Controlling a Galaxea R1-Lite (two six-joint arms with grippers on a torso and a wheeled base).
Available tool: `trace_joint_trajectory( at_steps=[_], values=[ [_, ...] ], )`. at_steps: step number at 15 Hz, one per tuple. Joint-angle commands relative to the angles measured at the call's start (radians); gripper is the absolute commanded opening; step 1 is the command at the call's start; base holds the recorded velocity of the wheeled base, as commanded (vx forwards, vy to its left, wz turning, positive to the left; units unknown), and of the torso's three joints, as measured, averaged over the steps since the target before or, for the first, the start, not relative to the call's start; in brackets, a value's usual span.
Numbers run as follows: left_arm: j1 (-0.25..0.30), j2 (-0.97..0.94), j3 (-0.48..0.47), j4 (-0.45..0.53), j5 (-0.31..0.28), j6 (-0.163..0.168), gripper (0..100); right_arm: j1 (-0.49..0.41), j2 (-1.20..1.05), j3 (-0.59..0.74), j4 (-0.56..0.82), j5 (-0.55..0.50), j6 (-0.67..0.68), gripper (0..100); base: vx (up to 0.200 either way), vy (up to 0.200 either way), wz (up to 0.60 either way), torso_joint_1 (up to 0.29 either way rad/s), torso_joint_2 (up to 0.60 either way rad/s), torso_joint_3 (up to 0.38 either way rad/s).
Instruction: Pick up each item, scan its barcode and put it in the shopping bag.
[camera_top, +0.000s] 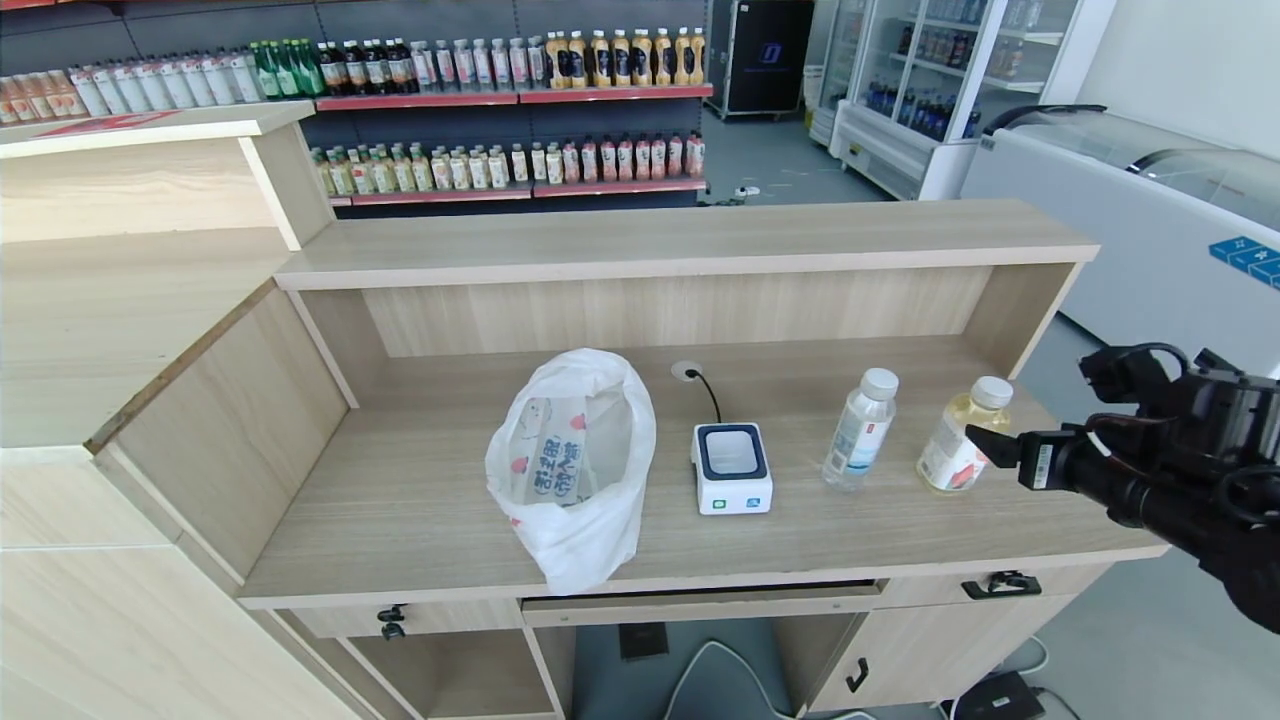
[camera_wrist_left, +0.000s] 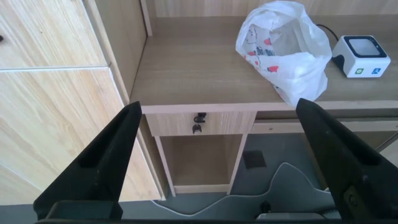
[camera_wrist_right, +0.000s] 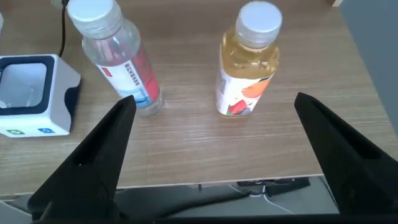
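Note:
A white plastic shopping bag (camera_top: 572, 462) (camera_wrist_left: 284, 46) stands open on the counter's left half. To its right sits the white barcode scanner (camera_top: 732, 466) (camera_wrist_left: 361, 55) (camera_wrist_right: 29, 93) with a dark window. A clear water bottle (camera_top: 858, 429) (camera_wrist_right: 119, 57) and a yellow drink bottle (camera_top: 963, 434) (camera_wrist_right: 247, 61) stand upright further right. My right gripper (camera_top: 985, 440) (camera_wrist_right: 211, 155) hovers open just off the counter's right front, close to the yellow bottle, holding nothing. My left gripper (camera_wrist_left: 217, 162) is held open out in front of the counter's left part, empty.
The wooden counter (camera_top: 420, 500) has a raised back shelf (camera_top: 680, 240) and side walls. A cable (camera_top: 706, 392) runs from the scanner to a hole at the back. Drawers (camera_wrist_left: 199, 122) sit under the front edge. Store shelves with bottles (camera_top: 500, 70) stand behind.

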Motion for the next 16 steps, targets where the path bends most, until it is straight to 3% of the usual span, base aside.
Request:
trace_joint_trajectory(
  at_steps=[1, 8, 16],
  values=[
    [0.0, 0.0, 0.0, 0.0, 0.0, 0.0, 100, 0.036, 0.093, -0.002, -0.014, 0.001, -0.004, 100, 0.0, 0.0, 0.0, 0.0, 0.0, 0.0],
    [0.0, 0.0, 0.0, 0.0, 0.0, 0.0, 100, 0.116, 0.309, -0.13, -0.135, 0.001, -0.041, 100, 0.0, 0.0, 0.0, 0.0, 0.0, 0.0],
    [0.0, 0.0, 0.0, 0.0, 0.0, 0.0, 100, 0.125, 0.441, -0.294, -0.172, -0.001, -0.148, 100, 0.0, 0.0, 0.0, 0.0, 0.0, 0.0]
  ],
)
